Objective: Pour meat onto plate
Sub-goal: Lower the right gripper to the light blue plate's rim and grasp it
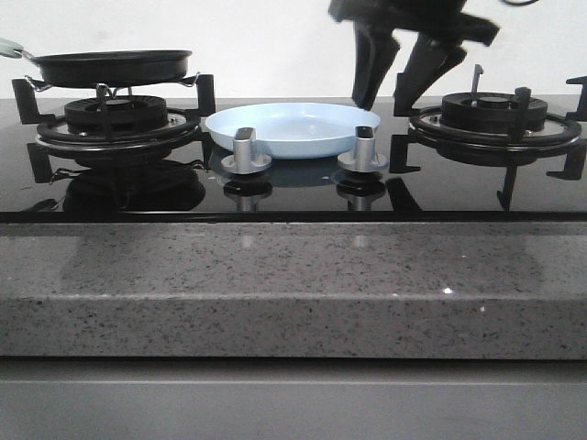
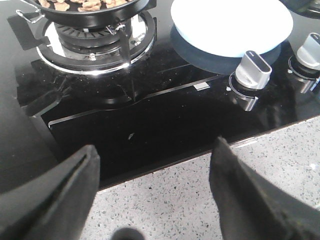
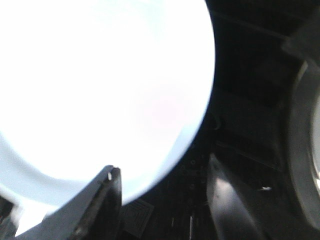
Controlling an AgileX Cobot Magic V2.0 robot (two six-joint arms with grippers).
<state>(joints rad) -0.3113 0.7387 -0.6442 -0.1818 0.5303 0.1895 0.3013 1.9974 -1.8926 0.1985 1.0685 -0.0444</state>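
The pale-blue plate sits on the black glass hob between the two burners, and it holds nothing. It shows too as the plate and the plate. Small reddish-brown meat pieces lie in the black frying pan on the left burner. My right gripper hangs open just above the plate's right rim, shown also as the right gripper. My left gripper is open over the hob's front edge and the speckled counter, empty and out of the front view.
Two silver knobs stand in front of the plate. The right burner grate is bare. A pale green pan handle points off to the left. The grey speckled counter edge runs along the front.
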